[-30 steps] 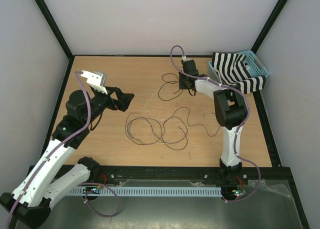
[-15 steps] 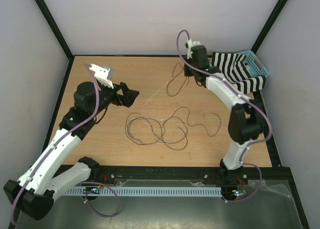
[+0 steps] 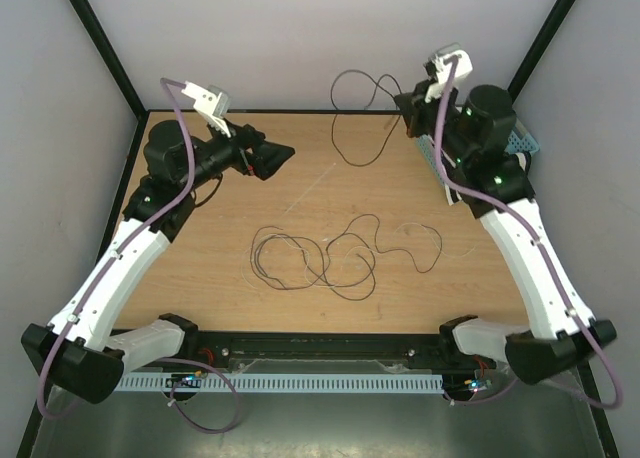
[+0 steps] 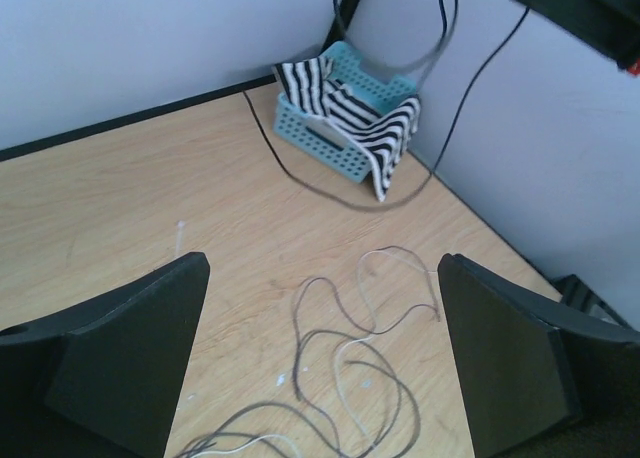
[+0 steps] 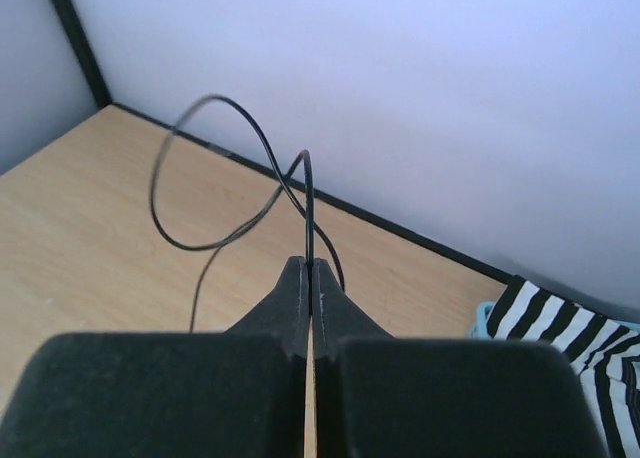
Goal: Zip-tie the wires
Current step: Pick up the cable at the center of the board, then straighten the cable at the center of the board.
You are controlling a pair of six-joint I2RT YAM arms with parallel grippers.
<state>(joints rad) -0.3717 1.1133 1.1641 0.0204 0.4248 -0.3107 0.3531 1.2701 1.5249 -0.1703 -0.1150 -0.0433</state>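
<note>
Several thin dark wires (image 3: 320, 258) lie in loose loops mid-table; they also show in the left wrist view (image 4: 340, 363). My right gripper (image 3: 408, 113) is raised at the back right and shut on one more dark wire (image 3: 334, 113), which hangs in a loop from it. The right wrist view shows that wire (image 5: 308, 208) pinched between the closed jaws of my right gripper (image 5: 310, 270). My left gripper (image 3: 272, 159) is open and empty, high over the back left (image 4: 320, 358). A faint whitish strip (image 3: 306, 193), likely the zip tie, lies on the table between the grippers.
A blue basket (image 4: 345, 138) with a black-and-white striped cloth (image 4: 385, 133) stands at the back right corner; in the top view the basket (image 3: 527, 141) is mostly behind the right arm. Black frame posts and white walls surround the table.
My right gripper has lifted the pinched wire off the table, up and toward the back right. My left arm has risen and moved toward the back, its gripper staying open.
</note>
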